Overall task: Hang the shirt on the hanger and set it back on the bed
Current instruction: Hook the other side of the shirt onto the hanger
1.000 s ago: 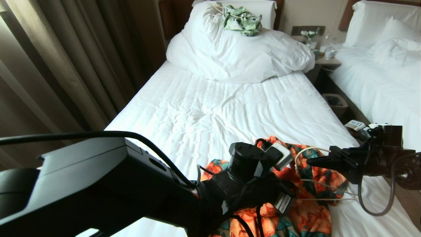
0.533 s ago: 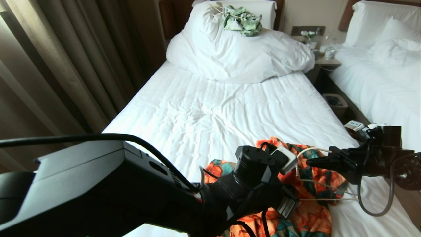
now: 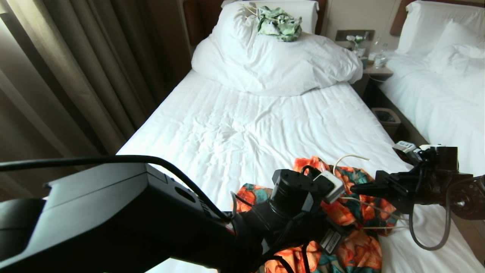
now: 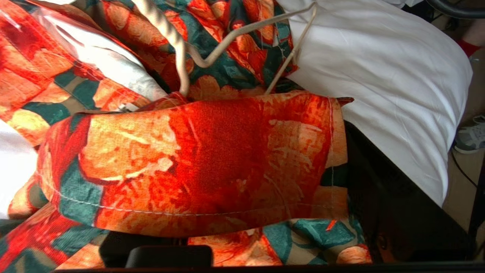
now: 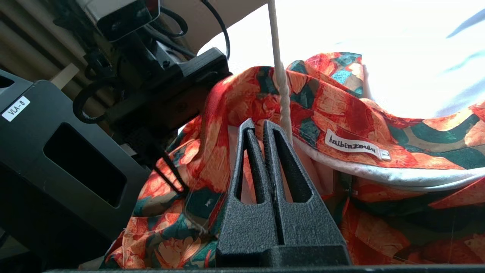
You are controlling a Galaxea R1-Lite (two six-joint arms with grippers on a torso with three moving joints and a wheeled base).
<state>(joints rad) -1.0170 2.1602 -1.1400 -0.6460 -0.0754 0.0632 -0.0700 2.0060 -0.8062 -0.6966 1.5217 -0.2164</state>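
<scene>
The step in hand looks like threading the hanger [image 3: 356, 178] into the shirt [image 3: 356, 250], with the dressing about half done; the shirt lies bunched at the bed's [image 3: 227, 125] near edge toward its right corner, and the hanger lies on and partly inside it, hook poking up.

The right gripper [image 5: 261, 127] reaches in from the right side of the bed, its fingers pressed shut, tips against the collar beside the hanger's twisted neck; whether cloth is pinched between them I cannot tell. The left gripper [image 3: 333, 231] hangs low over the crumpled cloth; its fingers are hidden in the head view, and the wrist view shows them apart with a fold of fabric draped across the front, so it is open; whether it is still moving I cannot tell.

Next, I judge, the left needs a fresh hold on a shoulder or collar edge to draw it over the wire end; the thin wire could slip out.

The shirt: big orange flowers on dark green, pale lining, white label at the collar; soft, creased, likely to sag.
</scene>
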